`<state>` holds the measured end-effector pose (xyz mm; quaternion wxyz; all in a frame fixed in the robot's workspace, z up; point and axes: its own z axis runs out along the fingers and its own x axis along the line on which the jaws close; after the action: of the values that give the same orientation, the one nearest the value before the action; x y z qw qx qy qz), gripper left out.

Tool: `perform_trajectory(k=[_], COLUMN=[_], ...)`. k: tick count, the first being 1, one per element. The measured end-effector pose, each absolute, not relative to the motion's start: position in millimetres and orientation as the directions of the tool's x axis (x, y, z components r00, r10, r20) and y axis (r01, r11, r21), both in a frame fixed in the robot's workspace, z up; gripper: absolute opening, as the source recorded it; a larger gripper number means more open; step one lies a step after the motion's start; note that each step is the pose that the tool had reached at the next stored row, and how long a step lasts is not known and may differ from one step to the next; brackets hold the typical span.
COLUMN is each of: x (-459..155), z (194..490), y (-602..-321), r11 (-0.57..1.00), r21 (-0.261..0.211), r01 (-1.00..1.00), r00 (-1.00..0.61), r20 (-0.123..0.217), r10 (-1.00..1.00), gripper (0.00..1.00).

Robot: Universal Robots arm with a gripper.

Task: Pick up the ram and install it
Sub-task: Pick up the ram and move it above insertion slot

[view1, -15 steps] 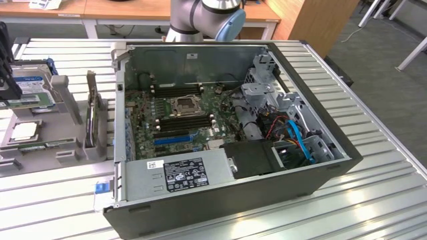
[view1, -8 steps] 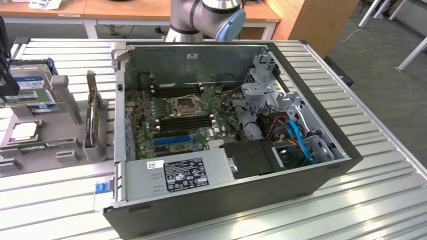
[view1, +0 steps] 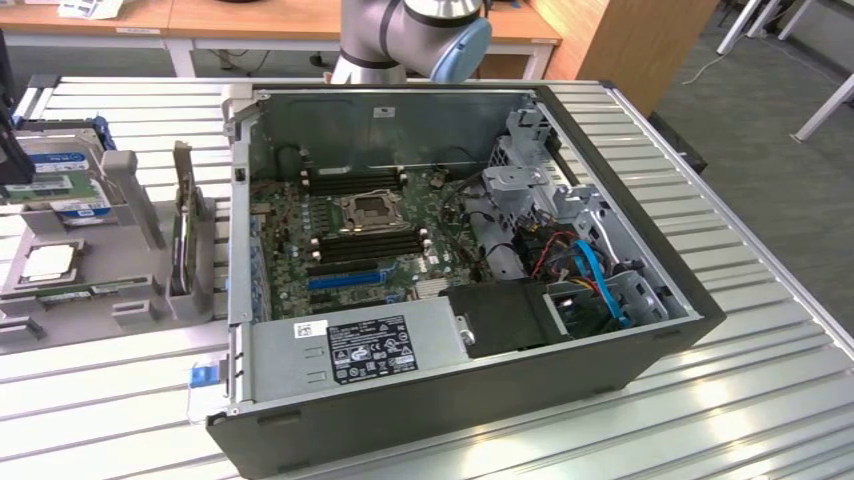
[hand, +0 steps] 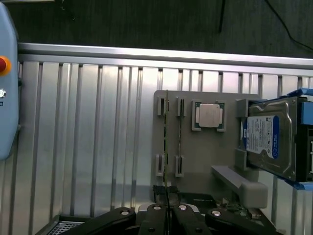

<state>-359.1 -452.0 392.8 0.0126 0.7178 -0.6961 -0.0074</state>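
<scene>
Of two thin green ram sticks, one is held in my gripper and the other stands on edge in a grey holder plate (hand: 205, 161) below. One ram stick (hand: 166, 142) lines up with my gripper (hand: 167, 210); the second stick (hand: 180, 139) is beside it. My black fingers stand slightly apart, with the first stick held between them. Their tips overlap the near end of the first stick in the wrist view. In the exterior view one ram (view1: 114, 291) stick is held above the holder at the left and the other is still in it. The open computer case (view1: 667, 330) shows its black memory slots (view1: 367, 245).
The holder also carries a processor chip (hand: 210, 116) and a hard drive (hand: 271, 139) in a blue bracket. The arm's base (view1: 400, 40) stands behind the case. A power supply (view1: 354, 350), a drive cage (view1: 534, 200) and cables crowd the case. The ribbed metal table (hand: 88, 137) surrounds everything.
</scene>
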Motion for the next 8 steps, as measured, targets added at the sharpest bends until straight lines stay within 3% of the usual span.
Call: perform_trajectory(k=[8], x=[-358.7], z=[400.6], y=[-452.0], r11=[-0.031], r21=[0.028], r01=[-0.999], r00=[0.031], r20=[0.007], r10=[-1.0], gripper=[0.12])
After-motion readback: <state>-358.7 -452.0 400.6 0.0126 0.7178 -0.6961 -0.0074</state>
